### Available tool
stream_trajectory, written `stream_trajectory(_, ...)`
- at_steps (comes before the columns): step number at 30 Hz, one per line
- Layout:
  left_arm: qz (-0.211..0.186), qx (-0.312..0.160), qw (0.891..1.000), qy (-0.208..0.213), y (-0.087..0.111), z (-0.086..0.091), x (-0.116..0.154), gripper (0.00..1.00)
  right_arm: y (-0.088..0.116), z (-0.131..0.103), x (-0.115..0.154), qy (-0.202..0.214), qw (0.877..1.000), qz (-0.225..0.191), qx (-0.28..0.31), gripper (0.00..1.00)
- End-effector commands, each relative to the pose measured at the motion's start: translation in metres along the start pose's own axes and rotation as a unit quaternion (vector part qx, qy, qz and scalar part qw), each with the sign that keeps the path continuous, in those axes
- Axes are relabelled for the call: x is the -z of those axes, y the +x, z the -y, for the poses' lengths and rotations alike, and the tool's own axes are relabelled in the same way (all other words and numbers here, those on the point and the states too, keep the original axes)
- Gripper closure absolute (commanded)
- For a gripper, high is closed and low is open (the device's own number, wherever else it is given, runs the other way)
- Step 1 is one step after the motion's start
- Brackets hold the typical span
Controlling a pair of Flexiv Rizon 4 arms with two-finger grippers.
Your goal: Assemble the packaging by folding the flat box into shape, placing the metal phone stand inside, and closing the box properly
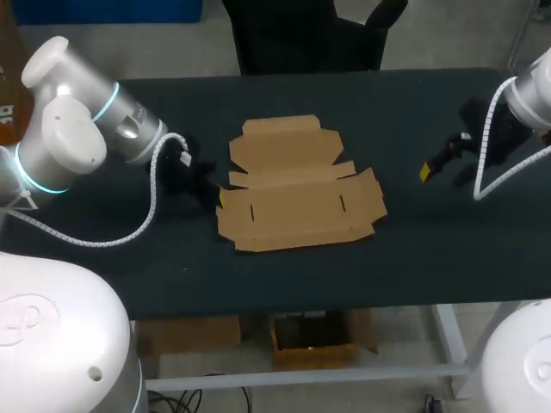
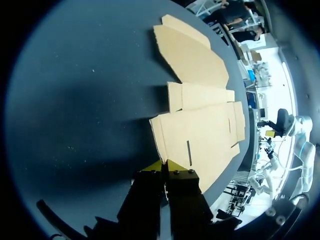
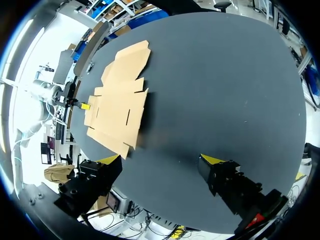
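Though right gripper (image 3: 161, 159) gapes, left gripper (image 2: 165, 166) sits closed at box (image 2: 205, 135).

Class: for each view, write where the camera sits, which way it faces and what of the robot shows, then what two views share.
Head: above and behind the robot, looking down on the table and flat box; left arm and right arm show.
Left wrist: on the left arm, facing along its shut left gripper to the box's edge.
Right wrist: on the right arm, facing across the table to the box; open right gripper shows.
Shared: all three see the box.
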State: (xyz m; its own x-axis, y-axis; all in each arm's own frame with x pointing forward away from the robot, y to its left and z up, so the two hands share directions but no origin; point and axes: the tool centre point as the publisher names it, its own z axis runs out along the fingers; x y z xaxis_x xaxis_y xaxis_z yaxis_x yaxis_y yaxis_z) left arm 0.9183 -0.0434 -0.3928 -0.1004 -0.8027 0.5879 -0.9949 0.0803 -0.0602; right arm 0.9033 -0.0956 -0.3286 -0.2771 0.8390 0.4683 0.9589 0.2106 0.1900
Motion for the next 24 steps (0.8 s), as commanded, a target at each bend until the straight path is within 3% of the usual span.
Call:
stream_trajectory(1,-0.006,-0.007,1.0,-0.007,0.003,-0.011,0.002,1.0,0.0,0.004,0.002,-0.001,1.0,-0.003,0.0,0.0)
stream_trajectory(13,-0.017,-0.021,1.0,-0.011,0.012,-0.035,0.005,1.0,0.004,0.007,-0.001,0.001,1.0,-0.005,-0.001,0.0)
stream_trajectory(24,-0.024,-0.014,1.0,-0.008,0.008,-0.039,0.003,1.0,0.007,0.008,-0.002,0.003,1.0,-0.006,0.001,0.0)
